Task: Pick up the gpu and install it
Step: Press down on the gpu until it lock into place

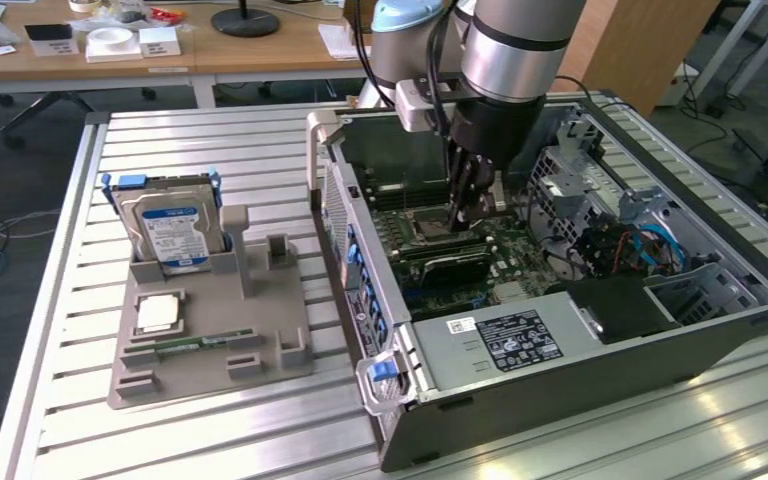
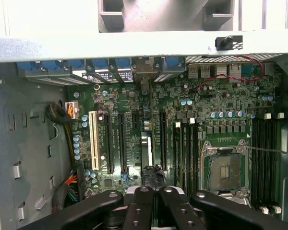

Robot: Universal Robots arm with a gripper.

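**Off-task items on the tabletop**

A slatted metal tabletop (image 1: pixel 224 140) carries an open PC case (image 1: pixel 704 330) on the exterior view's right. Inside lie a green motherboard (image 2: pixel 221 103) with an empty CPU socket (image 2: pixel 225 170) and blue-tipped cables (image 1: pixel 644 245). On the exterior view's left stands a grey holder (image 1: pixel 211 345) with an upright hard drive (image 1: pixel 171 232), a CPU (image 1: pixel 157 313) and a RAM stick (image 1: pixel 197 345). Desks (image 1: pixel 264 50) stand far behind.

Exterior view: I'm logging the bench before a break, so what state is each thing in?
Computer case: lying flat, side open.
Claw: shut, down inside the case.
Graphics card: on edge on the motherboard.
Hard drive: upright in the grey stand.
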